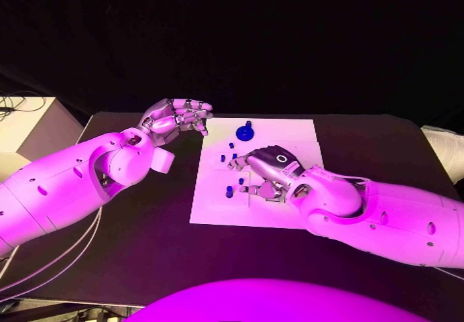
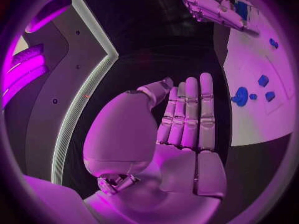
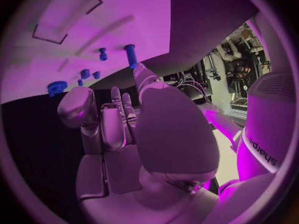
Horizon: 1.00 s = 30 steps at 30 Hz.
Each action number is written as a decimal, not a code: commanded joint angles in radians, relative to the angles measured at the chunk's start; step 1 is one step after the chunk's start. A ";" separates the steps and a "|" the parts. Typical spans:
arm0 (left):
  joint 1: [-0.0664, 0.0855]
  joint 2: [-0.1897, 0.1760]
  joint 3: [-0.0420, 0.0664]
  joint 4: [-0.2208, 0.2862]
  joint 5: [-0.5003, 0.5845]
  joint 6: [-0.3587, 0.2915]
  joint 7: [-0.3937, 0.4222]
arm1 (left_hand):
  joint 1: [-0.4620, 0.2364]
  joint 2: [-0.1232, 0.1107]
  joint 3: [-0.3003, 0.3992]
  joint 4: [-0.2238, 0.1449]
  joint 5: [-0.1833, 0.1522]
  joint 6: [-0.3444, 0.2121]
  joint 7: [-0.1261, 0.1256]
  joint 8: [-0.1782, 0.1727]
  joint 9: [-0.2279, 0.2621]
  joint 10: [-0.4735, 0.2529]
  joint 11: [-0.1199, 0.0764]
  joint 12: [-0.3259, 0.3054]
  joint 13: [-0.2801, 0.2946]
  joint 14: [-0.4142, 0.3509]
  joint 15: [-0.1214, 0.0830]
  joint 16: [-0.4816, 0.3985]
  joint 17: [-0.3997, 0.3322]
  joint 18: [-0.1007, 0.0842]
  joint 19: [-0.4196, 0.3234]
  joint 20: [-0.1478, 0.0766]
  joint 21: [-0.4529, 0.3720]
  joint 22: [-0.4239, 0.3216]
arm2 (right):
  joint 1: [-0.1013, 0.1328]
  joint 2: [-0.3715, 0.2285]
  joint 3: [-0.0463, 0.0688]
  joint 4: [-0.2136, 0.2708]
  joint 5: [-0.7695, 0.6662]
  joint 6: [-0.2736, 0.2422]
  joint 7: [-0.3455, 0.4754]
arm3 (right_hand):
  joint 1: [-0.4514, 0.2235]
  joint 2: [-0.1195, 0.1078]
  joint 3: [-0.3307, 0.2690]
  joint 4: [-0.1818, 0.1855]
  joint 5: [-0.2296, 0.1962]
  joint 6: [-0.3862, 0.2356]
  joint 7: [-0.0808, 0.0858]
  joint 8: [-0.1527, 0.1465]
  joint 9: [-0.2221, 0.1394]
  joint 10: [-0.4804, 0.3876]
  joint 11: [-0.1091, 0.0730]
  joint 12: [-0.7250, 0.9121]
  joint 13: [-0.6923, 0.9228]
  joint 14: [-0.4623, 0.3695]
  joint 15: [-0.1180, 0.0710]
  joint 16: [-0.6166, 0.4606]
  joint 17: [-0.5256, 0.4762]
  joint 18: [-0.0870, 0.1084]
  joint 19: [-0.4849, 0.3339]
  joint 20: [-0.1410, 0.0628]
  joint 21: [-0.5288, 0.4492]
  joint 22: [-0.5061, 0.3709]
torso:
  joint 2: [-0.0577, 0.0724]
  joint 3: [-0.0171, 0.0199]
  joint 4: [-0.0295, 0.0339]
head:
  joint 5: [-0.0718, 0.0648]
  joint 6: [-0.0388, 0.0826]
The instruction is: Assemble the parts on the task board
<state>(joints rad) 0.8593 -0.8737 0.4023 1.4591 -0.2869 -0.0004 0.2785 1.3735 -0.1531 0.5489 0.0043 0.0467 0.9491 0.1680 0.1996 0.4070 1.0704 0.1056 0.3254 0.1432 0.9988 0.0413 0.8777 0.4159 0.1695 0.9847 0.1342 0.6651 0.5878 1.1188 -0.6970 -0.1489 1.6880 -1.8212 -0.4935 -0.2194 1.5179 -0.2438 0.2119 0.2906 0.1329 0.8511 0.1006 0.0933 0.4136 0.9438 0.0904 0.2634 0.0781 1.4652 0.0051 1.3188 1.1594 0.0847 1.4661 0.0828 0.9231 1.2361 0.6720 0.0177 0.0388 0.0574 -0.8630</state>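
Board: the flat white rectangular task board (image 1: 290, 131) lies in the middle of the black table (image 1: 387, 147).
Parts: small blue plastic pieces are scattered over the board's left half; a round blue disc with a peg (image 1: 247, 133) stands near the far edge, small blue blocks (image 1: 232, 144) just this side of it, and a short blue peg (image 1: 229, 192) nearer the robot.
Right hand: the silver right hand (image 1: 268, 171) moves well above the board's middle, fingers bent above the pieces; from the right wrist view, a blue cylinder (image 3: 131, 56) stands just past its fingertips (image 3: 116, 92). It grips nothing.
Left hand: the silver left hand (image 1: 179, 115) hovers off the board's far left corner, fingers (image 2: 190, 109) straight and side by side, holding nothing; the disc lies well apart from them.
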 commanded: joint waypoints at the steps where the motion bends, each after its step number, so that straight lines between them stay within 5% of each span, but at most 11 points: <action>1: -0.002 0.001 0.000 -0.002 0.004 0.014 0.007 | 0.005 0.001 -0.004 -0.001 0.003 0.000 0.008 -0.004 -0.001 0.002 0.005 -0.003 0.001 0.006 0.002 -0.005 0.002 0.013 0.006 0.000 -0.005 -0.001 | 0.031 -0.052 0.007 0.012 0.229 -0.037 0.016 | -0.002 0.016 0.035 -0.003 0.015 0.048 0.034 0.029 0.008 0.069 -0.014 0.047 0.011 0.020 -0.017 0.004 -0.001 0.013 0.068 -0.003 0.019 0.009 | -0.004 -0.0011 -0.0038 | -0.009 0.006; 2: -0.002 0.001 0.000 -0.003 0.004 0.014 0.007 | 0.005 0.001 -0.004 -0.001 0.003 0.000 0.008 -0.004 -0.001 0.002 0.005 -0.003 0.001 0.006 0.002 -0.005 0.002 0.013 0.006 0.000 -0.005 -0.001 | 0.041 -0.068 0.008 0.013 0.280 -0.028 0.017 | -0.013 0.030 0.064 -0.001 0.027 0.071 0.042 0.042 0.010 0.169 -0.022 0.088 0.029 0.024 -0.024 0.011 0.010 0.009 0.071 -0.007 0.047 0.023 | -0.004 -0.0008 -0.0045 | -0.012 0.011; 5: -0.007 0.000 0.000 -0.005 0.004 0.014 0.007 | 0.004 0.001 -0.005 0.000 0.003 0.000 0.008 -0.004 -0.001 0.002 0.005 -0.003 0.001 0.006 0.002 -0.005 0.002 0.013 0.006 0.000 -0.005 -0.001 | 0.074 -0.123 0.010 0.015 0.448 0.029 0.002 | -0.042 0.035 0.103 -0.001 0.051 0.100 0.046 0.059 0.011 0.254 -0.031 0.117 0.052 0.039 -0.032 0.045 0.059 -0.001 0.076 -0.016 0.117 0.059 | -0.010 0.0006 -0.0089 | -0.015 0.019; 8: -0.018 -0.004 0.000 -0.005 0.004 0.015 0.007 | 0.004 0.002 -0.005 0.001 0.003 -0.001 0.008 -0.004 -0.001 0.003 0.005 -0.003 0.002 0.008 0.002 -0.004 0.003 0.013 0.007 0.000 -0.005 -0.001 | 0.102 -0.173 0.011 0.012 0.602 0.099 -0.044 | -0.154 0.034 0.094 -0.003 0.075 0.096 0.021 0.071 0.011 0.339 -0.055 0.275 0.180 0.039 -0.049 0.050 0.062 -0.004 0.076 -0.031 0.150 0.078 | -0.016 0.0017 -0.0137 | -0.029 0.025; 10: -0.023 -0.005 0.000 -0.005 0.004 0.015 0.007 | 0.005 0.003 -0.009 0.002 0.003 0.000 0.007 -0.006 -0.002 0.004 0.004 -0.007 0.003 0.030 -0.001 0.013 0.014 0.014 0.025 -0.002 0.003 0.002 | 0.112 -0.199 0.011 0.011 0.674 0.148 -0.080 | -0.210 0.048 0.067 -0.001 0.119 0.132 0.012 0.135 0.045 0.453 -0.067 0.920 0.938 0.042 -0.057 0.055 0.069 -0.008 0.077 -0.045 0.174 0.090 | -0.020 0.0018 -0.0158 | -0.035 0.026; 14: -0.029 -0.007 0.000 -0.006 0.004 0.015 0.010 | 0.005 0.002 -0.011 0.003 0.003 0.000 0.007 -0.007 -0.002 0.005 0.003 -0.009 0.005 0.039 -0.003 0.025 0.025 0.014 0.035 -0.004 0.008 0.004 | 0.123 -0.250 0.011 0.017 0.753 0.240 -0.161 | -0.280 0.076 0.029 -0.001 0.134 0.114 -0.002 0.228 0.122 0.527 -0.075 1.201 1.322 0.065 -0.065 0.127 0.179 -0.028 0.085 -0.050 0.312 0.163 | -0.024 0.0029 -0.0182 | -0.043 0.023; 18: -0.034 -0.010 0.000 -0.008 0.004 0.014 0.011 | 0.004 0.001 -0.012 0.004 0.003 0.000 0.007 -0.007 -0.003 0.005 0.003 -0.010 0.005 0.037 -0.002 0.026 0.026 0.014 0.034 -0.004 0.008 0.004 | 0.133 -0.295 0.010 0.030 0.784 0.311 -0.250 | -0.324 0.088 0.002 0.001 0.167 0.090 -0.012 0.288 0.198 0.616 -0.081 1.297 1.476 0.082 -0.071 0.187 0.280 -0.049 0.092 -0.056 0.449 0.236 | -0.028 0.0026 -0.0210 | -0.053 0.021; 23: -0.036 -0.014 0.000 -0.005 0.004 0.011 0.011 | 0.004 0.001 -0.012 0.004 0.003 0.000 0.007 -0.007 -0.003 0.005 0.003 -0.010 0.005 0.037 -0.002 0.026 0.026 0.014 0.034 -0.004 0.008 0.004 | 0.147 -0.331 0.005 0.043 0.788 0.381 -0.312 | -0.357 0.108 0.000 0.001 0.198 0.075 -0.012 0.294 0.226 0.627 -0.081 1.307 1.493 0.086 -0.070 0.202 0.307 -0.055 0.093 -0.056 0.485 0.256 | -0.030 -0.0023 -0.0266 | -0.059 0.015; 30: -0.036 -0.015 0.000 -0.001 0.003 0.010 0.011 | 0.003 0.001 -0.012 0.005 0.004 0.000 0.007 -0.008 -0.003 0.005 0.003 -0.011 0.005 0.035 -0.002 0.025 0.027 0.013 0.034 -0.004 0.007 0.003 | 0.150 -0.322 -0.017 0.039 0.776 0.416 -0.334 | -0.399 0.117 -0.002 0.002 0.215 0.064 -0.008 0.275 0.231 0.627 -0.078 1.307 1.493 0.088 -0.067 0.210 0.321 -0.058 0.094 -0.053 0.504 0.267 | -0.032 -0.0054 -0.0255 | -0.062 0.008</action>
<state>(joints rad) 0.8238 -0.8892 0.4022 1.4546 -0.2868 -0.0006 0.2787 1.3735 -0.1531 0.5420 0.0113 0.0468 0.9491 0.1680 0.1949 0.4056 1.0704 0.1056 0.3196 0.1466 1.0330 0.0394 0.8982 0.4419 0.1695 1.0133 0.1306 0.6690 0.5904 1.2680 -1.0241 -0.1653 1.7282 -1.0585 -0.1388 -0.5074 1.1254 -0.1263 0.2129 0.2913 0.3450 0.9211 0.0930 0.3725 0.6440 1.4693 0.0103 1.5675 1.3081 1.4665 -0.0577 1.5261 1.3082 0.0453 1.4663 0.0322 1.4234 1.3081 0.6410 0.0140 0.0128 -0.0030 -0.8523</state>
